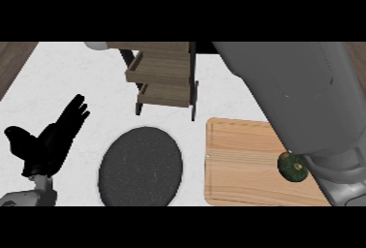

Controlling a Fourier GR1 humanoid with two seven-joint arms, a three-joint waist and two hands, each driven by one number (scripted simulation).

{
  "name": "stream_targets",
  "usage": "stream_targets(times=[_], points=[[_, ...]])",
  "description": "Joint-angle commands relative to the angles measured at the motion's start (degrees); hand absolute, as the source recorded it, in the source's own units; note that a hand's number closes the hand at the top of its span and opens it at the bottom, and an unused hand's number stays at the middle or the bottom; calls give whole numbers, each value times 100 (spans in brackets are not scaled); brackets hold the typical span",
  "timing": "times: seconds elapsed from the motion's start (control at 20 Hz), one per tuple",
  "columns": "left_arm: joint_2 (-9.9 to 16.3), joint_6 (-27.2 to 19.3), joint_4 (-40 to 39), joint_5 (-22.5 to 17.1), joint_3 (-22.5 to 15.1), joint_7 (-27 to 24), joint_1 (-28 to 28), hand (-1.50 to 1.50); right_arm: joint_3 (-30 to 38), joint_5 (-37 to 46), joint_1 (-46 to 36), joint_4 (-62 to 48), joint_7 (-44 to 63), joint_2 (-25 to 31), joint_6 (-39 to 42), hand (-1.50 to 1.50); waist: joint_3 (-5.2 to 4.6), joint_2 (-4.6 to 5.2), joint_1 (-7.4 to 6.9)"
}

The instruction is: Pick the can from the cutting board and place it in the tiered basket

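Head view: you have the left hand point(44, 140) at the lower left over the white counter point(85, 82), fingers straight and spread, thumb apart, holding nothing. It is resting and takes no part in the work.

The right forearm point(300, 92) comes in large across the upper right and runs down to the lower right corner. Its hand is not visible in this view; you cannot tell whether its fingers are apart or closed, nor whether it holds anything.

The cutting board point(239, 164) lies at the lower right on the counter. Near its right side, just beside the forearm and partly covered by it, sits a dark green rounded thing point(292, 167). Judged from the task, this is the can, though its shape is hard to read here. It appears to rest on the board, not lifted.

The tiered basket point(166, 72) stands at the top centre, well apart from the board. Its wooden shelves show nothing inside as far as you can see. A dark round plate point(141, 167) lies between the left hand and the board; it is not part of the task.

Finding: the task appears to be at its start. The can is not in the basket. Left to do: grasp, lift, carry to the basket, release.
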State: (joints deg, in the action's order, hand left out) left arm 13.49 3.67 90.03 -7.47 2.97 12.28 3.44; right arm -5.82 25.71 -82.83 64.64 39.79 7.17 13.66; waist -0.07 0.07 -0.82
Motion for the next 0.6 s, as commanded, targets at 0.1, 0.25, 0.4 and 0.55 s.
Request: stream_targets(times=[0.1, 0.25, 0.4, 0.55], points=[[136, 188, 107, -196, 172, 240, 123, 0, -111, 505, 8, -801, -648, -223, -523, 150, 2, 10, -17], [-136, -38, -302, 108, -43, 86, 406, 0, -137, 800, -127, -1349, -877, -341, -909, 150, 0, 30, -16], [-365, -290, -12, 183, -162, 303, 346, 0, -109, 914, -110, -1401, -1005, -399, -1107, 150, 4, 8, 9], [25, 97, -200, -25, 195, 66, 319, 0, -152, 1263, -384, -1883, -1130, -633, -1698, 150, -1, 29, -43]])
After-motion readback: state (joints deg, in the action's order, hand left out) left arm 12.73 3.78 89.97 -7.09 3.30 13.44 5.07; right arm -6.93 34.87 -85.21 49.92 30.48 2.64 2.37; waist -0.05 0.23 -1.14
